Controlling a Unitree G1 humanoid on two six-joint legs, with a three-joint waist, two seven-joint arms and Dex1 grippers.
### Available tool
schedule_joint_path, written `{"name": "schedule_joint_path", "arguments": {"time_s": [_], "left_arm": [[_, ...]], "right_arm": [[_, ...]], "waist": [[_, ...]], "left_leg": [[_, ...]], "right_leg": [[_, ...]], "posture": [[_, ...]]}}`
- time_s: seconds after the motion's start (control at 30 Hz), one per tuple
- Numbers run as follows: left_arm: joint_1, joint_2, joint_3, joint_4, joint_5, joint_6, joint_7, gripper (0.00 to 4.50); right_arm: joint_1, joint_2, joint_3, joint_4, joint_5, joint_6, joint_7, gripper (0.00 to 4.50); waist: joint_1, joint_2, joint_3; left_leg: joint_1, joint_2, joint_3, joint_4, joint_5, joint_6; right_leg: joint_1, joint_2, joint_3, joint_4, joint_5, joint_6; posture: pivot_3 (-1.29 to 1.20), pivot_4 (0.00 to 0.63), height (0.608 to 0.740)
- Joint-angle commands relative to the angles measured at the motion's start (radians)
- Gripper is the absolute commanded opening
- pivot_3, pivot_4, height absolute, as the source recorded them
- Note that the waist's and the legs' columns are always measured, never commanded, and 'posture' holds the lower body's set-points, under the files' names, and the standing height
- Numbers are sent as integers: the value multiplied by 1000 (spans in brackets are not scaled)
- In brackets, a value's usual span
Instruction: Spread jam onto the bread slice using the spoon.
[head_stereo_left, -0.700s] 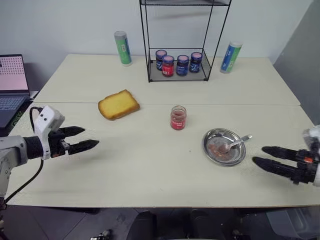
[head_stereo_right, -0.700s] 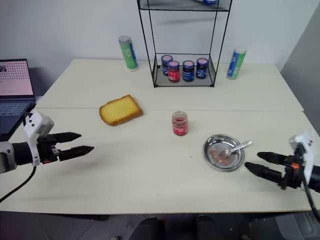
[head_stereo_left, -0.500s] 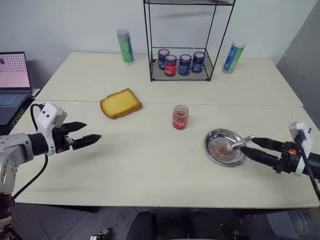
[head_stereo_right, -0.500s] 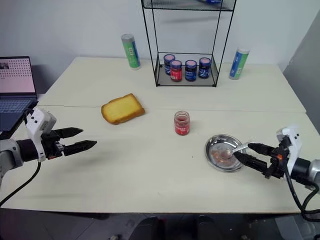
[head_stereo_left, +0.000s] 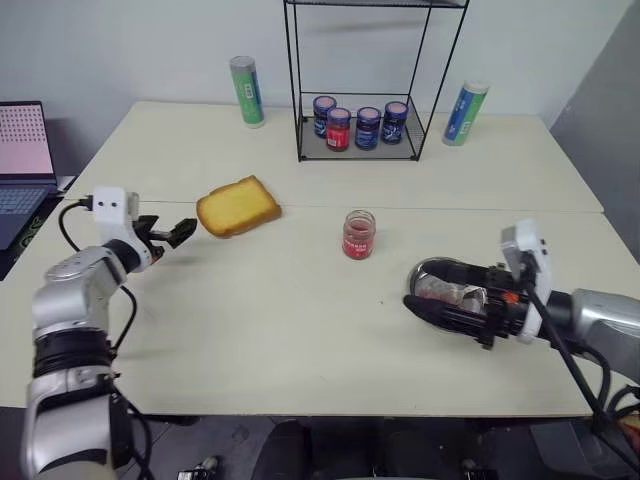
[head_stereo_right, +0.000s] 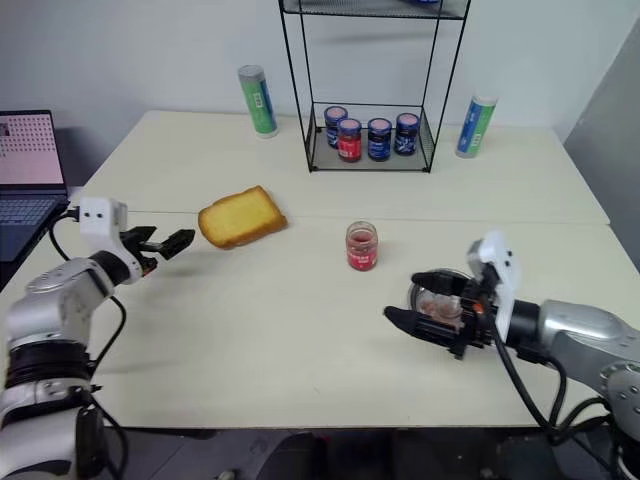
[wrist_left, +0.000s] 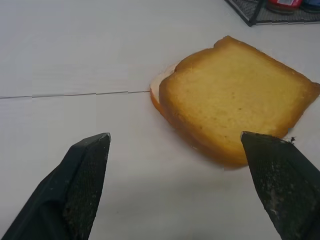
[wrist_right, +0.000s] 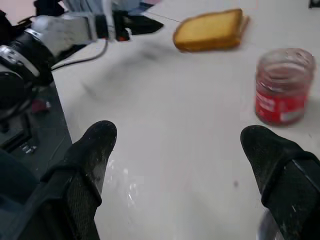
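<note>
**Operator:** Bread slice (head_stereo_left: 238, 207) first: it lies flat on the pale table (head_stereo_left: 300, 330), towards my left side, golden with a darker crust. My left gripper (head_stereo_left: 178, 234) sits just beside its near-left corner, pointing at it, fingers spread wide and nothing between them. In the left wrist view the two black fingertips (wrist_left: 85, 170) stand far apart with the slice ahead of them, not touching it.

**Observer:** And the jam?

**Operator:** The jam (head_stereo_left: 357, 235) is in its small clear glass jar, upright, no lid, near the table's middle, to the right of the bread and well apart from it. Behind it stands a black wire rack (head_stereo_left: 362, 80) with four lidded jars (head_stereo_left: 360, 124) on its bottom shelf, and a tall tube on either side of the rack, a green one (head_stereo_left: 245, 92) and a blue-and-green one (head_stereo_left: 463, 113).

**Observer:** Right arm?

**Operator:** My right gripper (head_stereo_left: 425, 290) hangs over the metal dish (head_stereo_left: 437, 272) at the right, pointing to the left. Its fingers are spread too and I see nothing pinched in them. It covers most of the dish, so I cannot make out the spoon from here.

**Observer:** Anything else?

**Operator:** A laptop (head_stereo_left: 22, 160) stands open beyond the table's left edge.
</note>
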Motion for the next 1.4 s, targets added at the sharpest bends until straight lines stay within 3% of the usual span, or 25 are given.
{"name": "schedule_joint_path", "arguments": {"time_s": [0.03,0.17,0.37,0.4,1.03,1.1,1.27,1.4], "left_arm": [[-141,-48,-13,192,36,-124,38,4348],[-247,-90,-24,388,59,-214,24,4348],[-314,-104,-56,512,111,-288,22,4348],[-319,-102,-54,523,115,-302,30,3978],[-333,-64,-40,539,124,-370,9,318],[-337,-61,-44,530,126,-363,0,46],[-361,-27,-31,451,93,-289,-69,46],[-311,58,-22,69,-77,75,-306,46]], "right_arm": [[-113,48,89,-7,7,-13,-51,4420],[-168,67,133,20,-21,-27,-54,4420],[-191,86,162,19,-26,-33,-74,4420],[-191,86,164,19,-29,-34,-75,4500],[-178,92,169,48,-66,-61,-70,4500],[-179,92,167,53,-68,-64,-65,4500],[-180,80,153,64,-80,-73,-56,4500],[-158,13,64,61,-18,-52,-27,4500]], "waist": [[2,0,0],[1,-4,-1],[0,-4,-1],[1,-4,-1],[1,-4,-1],[1,-4,-1],[0,-4,-1],[-1,-4,-1]], "left_leg": [[0,0,0,1,0,0],[-2,-1,-1,2,0,0],[-10,-1,0,3,0,0],[-10,-1,-1,3,0,0],[-15,-1,-3,12,0,0],[-15,-1,-3,12,0,0],[-15,-1,-3,12,0,0],[-17,-1,-4,13,0,0]], "right_leg": [[0,0,0,1,0,0],[-1,0,-1,1,0,1],[-11,-1,-1,4,1,0],[-11,0,-1,4,1,0],[-11,-1,-3,5,1,1],[-11,-1,-3,5,2,1],[-11,-1,-3,5,2,1],[-11,0,-4,5,2,1]], "posture": [[0,150,740],[0,150,740],[0,150,740],[0,150,740],[0,150,740],[0,150,740],[0,150,740],[0,150,740]]}}
